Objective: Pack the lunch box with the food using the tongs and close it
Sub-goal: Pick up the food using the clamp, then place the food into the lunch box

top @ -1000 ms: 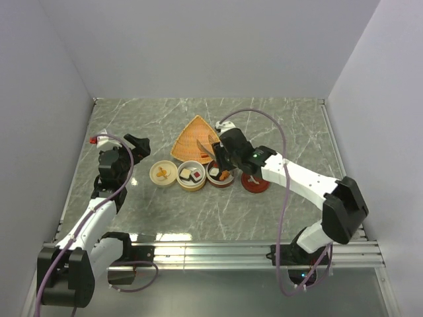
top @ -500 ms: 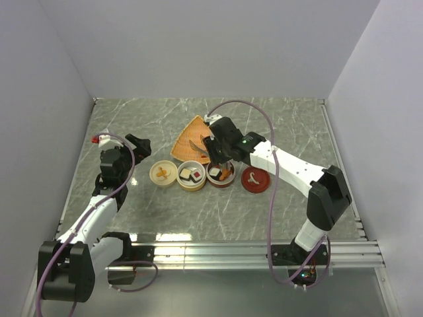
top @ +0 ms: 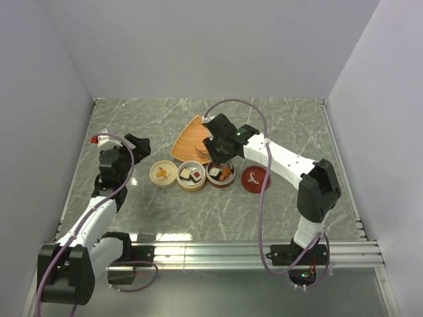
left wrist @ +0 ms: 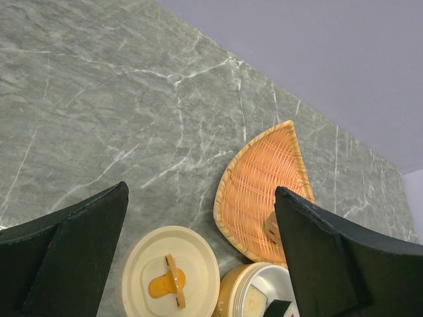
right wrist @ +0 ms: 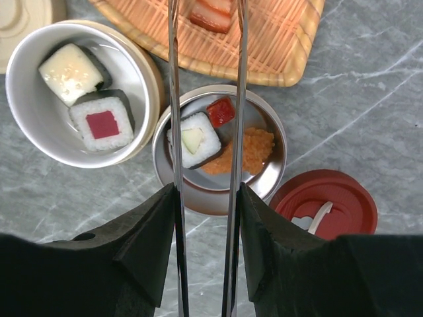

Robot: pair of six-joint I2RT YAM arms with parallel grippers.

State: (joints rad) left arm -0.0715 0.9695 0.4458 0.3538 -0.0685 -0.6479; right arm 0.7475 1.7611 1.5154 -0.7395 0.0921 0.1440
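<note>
The right wrist view gives me what the top view hides. My right claw (right wrist: 207, 198) is half-closed on the tongs (right wrist: 174, 99). Their arms pass over the steel bowl (right wrist: 271, 178) of food (right wrist: 193, 140) in the middle of the surface (top: 264, 211), with a reddish piece (right wrist: 211, 14) between them on the woven tray (right wrist: 277, 53). Overhead, the arm (top: 284, 158) covers that. The left claw (left wrist: 199, 191) gapes wide, empty, toward the left edge. The cream lid (left wrist: 170, 277), cream bowl (right wrist: 20, 99) and red lid (right wrist: 324, 205) sit alongside.
</note>
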